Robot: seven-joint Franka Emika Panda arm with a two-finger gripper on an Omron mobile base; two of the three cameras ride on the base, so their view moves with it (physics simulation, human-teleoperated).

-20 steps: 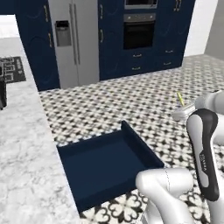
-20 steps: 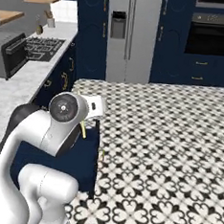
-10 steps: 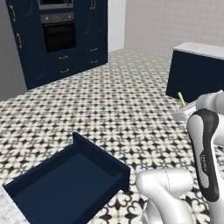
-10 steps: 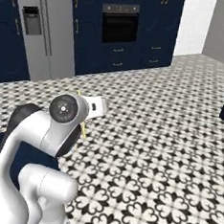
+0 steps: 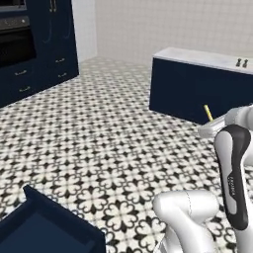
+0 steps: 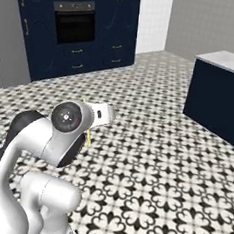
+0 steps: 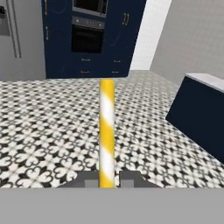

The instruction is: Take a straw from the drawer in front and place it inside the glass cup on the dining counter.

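Swinging with the base, both base views are now leaving the navy drawer point(image 5: 49, 230) at the corner; fingers point(image 7: 89, 178) are pinching the thin yellow-and-white striped straw point(image 7: 106, 131) above patterned floor tiles point(image 6: 150, 157), facing the navy oven cabinets, with the marble-topped dining tabletop point(image 5: 207, 58) only at the right edge.

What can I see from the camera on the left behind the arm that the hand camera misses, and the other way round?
Left base view alone: the open navy drawer at the lower left, and two small dark shakers on the dining counter.

Hand view alone: the straw's yellow and white stripes up close, pinched in the gripper, plus a grey fridge at the left.

Both: the straw, the patterned floor, the oven in the navy cabinets and the counter's navy base.
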